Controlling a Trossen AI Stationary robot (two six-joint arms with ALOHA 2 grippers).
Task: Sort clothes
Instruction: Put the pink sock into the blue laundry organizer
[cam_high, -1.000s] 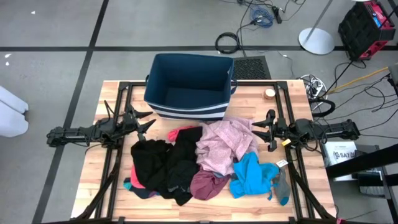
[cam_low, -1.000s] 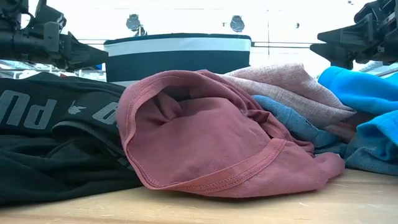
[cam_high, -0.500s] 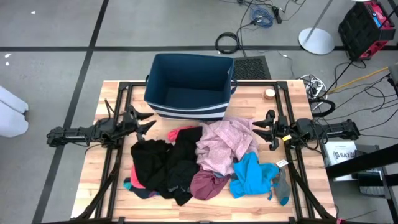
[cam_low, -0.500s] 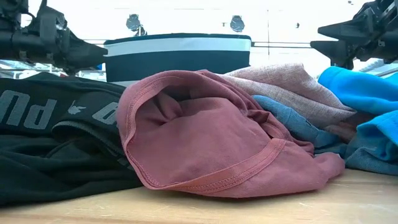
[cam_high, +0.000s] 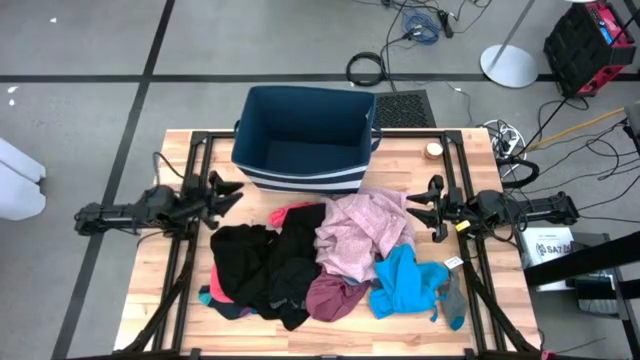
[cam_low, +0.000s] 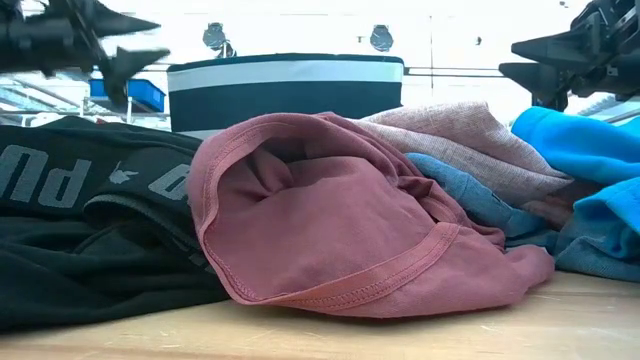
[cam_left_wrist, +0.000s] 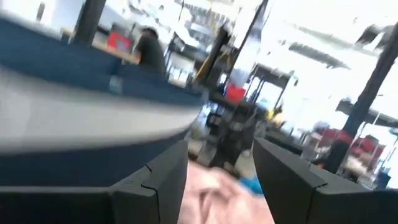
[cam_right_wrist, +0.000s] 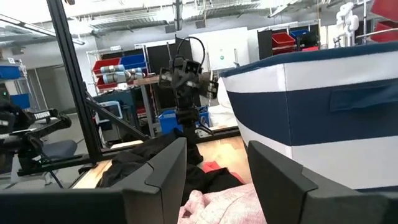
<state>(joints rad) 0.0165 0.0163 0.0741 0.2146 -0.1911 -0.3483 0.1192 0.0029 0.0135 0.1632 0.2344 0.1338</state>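
Note:
The clothes lie in a heap on the near half of the wooden table. Black garments (cam_high: 262, 260) are at the left, a pale pink one (cam_high: 360, 232) in the middle, and a maroon one (cam_high: 335, 297) (cam_low: 330, 230) at the front. A bright blue one (cam_high: 408, 282) and a grey and teal sock (cam_high: 455, 300) are at the right. My left gripper (cam_high: 228, 192) (cam_left_wrist: 219, 180) hovers open left of the heap, above the table. My right gripper (cam_high: 415, 208) (cam_right_wrist: 216, 180) hovers open at the heap's right, beside the pink garment. Nothing is between either pair of fingers.
A dark blue bin with white stripes (cam_high: 305, 138) stands at the table's far middle, just behind the heap. A small roll (cam_high: 433, 150) lies at the far right, and a white tag (cam_high: 453, 263) lies beside the blue garment. Black frame rails (cam_high: 190, 250) run along both sides.
My left gripper has risen, rolled about its own line and drawn back a little toward the table's left edge, still open. The clothes lie as before.

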